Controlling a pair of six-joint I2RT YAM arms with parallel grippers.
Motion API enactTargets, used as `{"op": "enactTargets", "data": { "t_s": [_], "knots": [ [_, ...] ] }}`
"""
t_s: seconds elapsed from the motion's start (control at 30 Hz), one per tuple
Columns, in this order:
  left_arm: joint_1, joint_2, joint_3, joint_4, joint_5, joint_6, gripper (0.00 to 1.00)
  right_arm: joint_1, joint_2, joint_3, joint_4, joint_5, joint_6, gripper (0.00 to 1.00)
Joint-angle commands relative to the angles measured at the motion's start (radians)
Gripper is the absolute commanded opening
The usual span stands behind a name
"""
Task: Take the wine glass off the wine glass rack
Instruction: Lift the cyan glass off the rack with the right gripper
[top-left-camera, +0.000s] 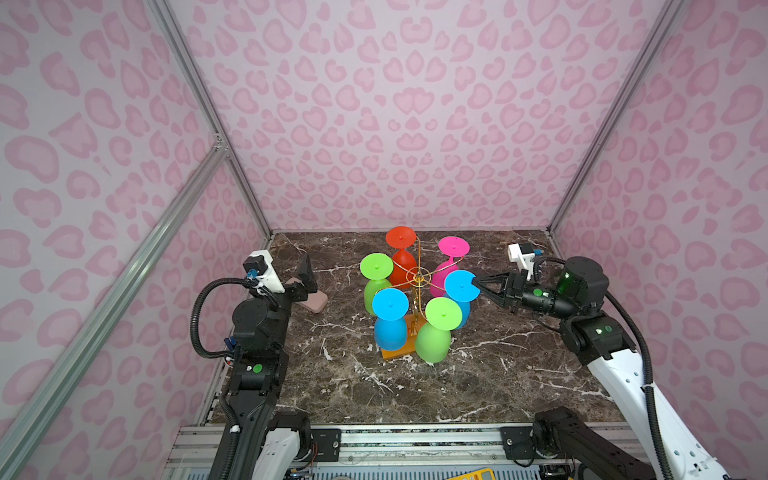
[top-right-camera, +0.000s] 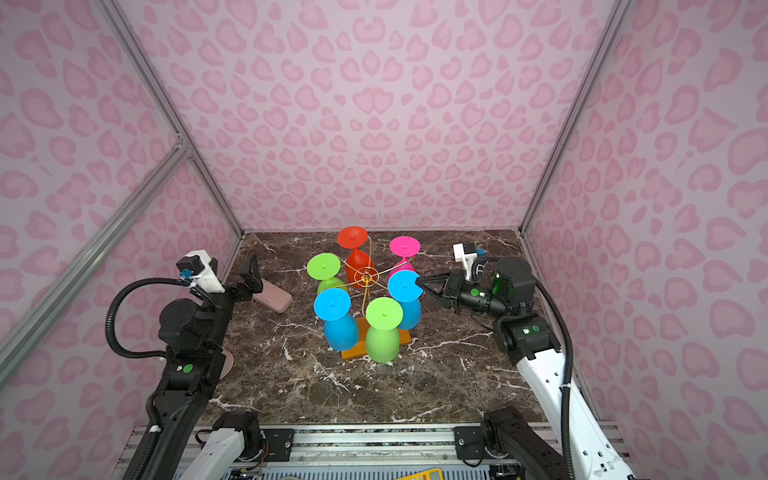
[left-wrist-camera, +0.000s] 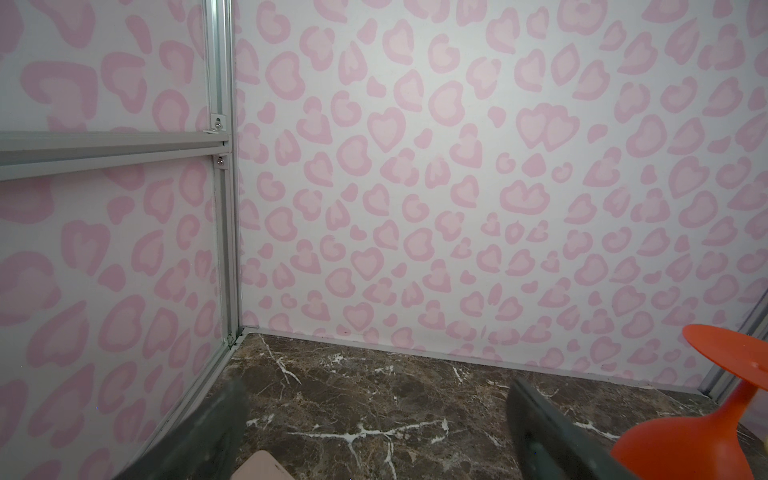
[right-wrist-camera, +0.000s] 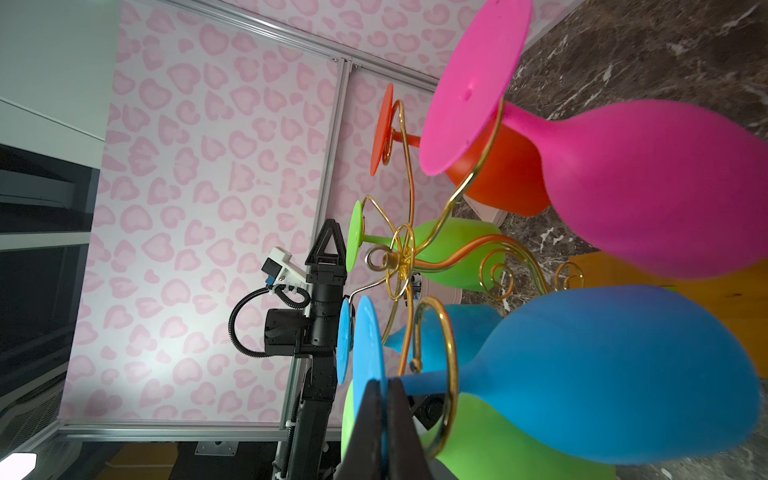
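The wine glass rack, gold wire on an orange wooden base, stands mid-table with several coloured glasses hanging upside down. My right gripper is shut on the edge of the foot of the blue wine glass on the rack's right side. Its stem still sits in a wire loop. My left gripper is open and holds nothing, raised near the left wall, away from the rack.
Red, pink, two green and a second blue glass crowd the rack. A flat beige-pink object lies on the marble table under the left gripper. Patterned walls close three sides.
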Motion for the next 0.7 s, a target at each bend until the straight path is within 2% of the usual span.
{"op": "enactTargets", "data": {
  "t_s": [0.0,0.67],
  "knots": [
    [0.001,-0.005,0.013,0.014,0.001,-0.004,0.98,0.013,0.006,0.010,0.053,0.034,-0.008,0.00],
    [0.001,-0.013,0.015,0.010,-0.005,0.000,0.98,0.022,0.082,0.033,0.172,0.129,0.012,0.00]
  ]
}}
